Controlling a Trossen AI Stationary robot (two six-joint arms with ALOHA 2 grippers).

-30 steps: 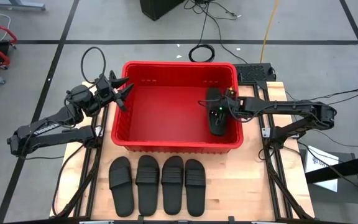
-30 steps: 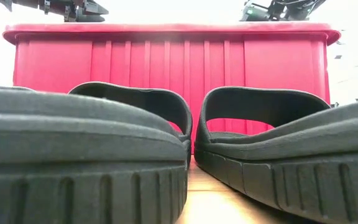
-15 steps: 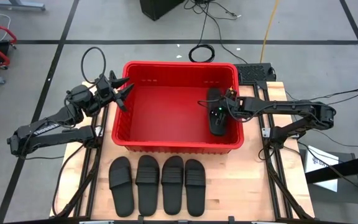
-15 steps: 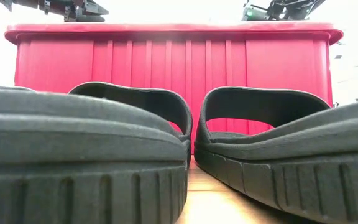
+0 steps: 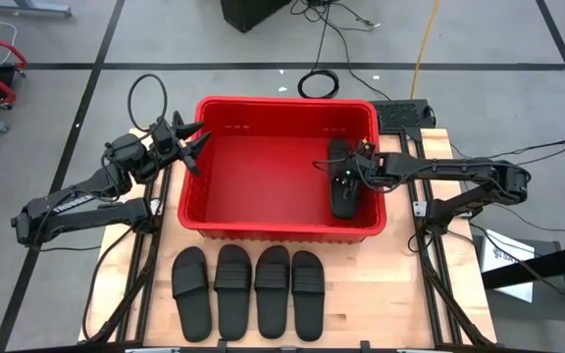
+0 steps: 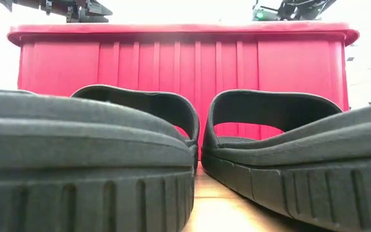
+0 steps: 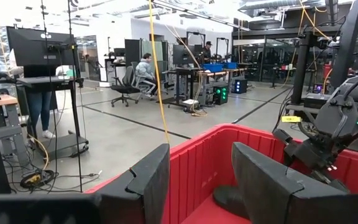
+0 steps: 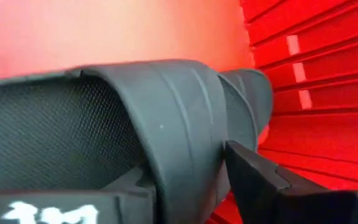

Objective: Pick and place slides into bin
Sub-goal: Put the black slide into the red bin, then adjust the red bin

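From above, the red bin (image 5: 279, 167) sat at the far middle of the bench (image 5: 381, 284). Four slides (image 5: 249, 291) lay in a row at its 6 o'clock side, soles down. A fifth slide (image 5: 341, 181) lay inside the bin along its 3 o'clock wall, with the right hand (image 5: 353, 176) over its strap. The left hand (image 5: 186, 137) hung at the bin's 10 o'clock corner, fingers spread and empty.

The low view added only the bin's ribbed front wall (image 6: 182, 71) behind two slide straps (image 6: 269, 113); nothing inside the bin showed there.

The left wrist view showed its own fingers (image 7: 151, 177) well apart above the bin's rim (image 7: 197, 140), and the right arm (image 7: 328, 134) across the bin.

The right wrist view showed what the others hid: the slide's ribbed strap (image 8: 179, 124) close against one dark finger (image 8: 260, 180); whether the right hand pinched it I could not tell.

Compared with a second earlier, the bin had shifted slightly towards 3 o'clock; the left arm and the four slides on the bench held their places, while the right hand had moved a little and begun to open.
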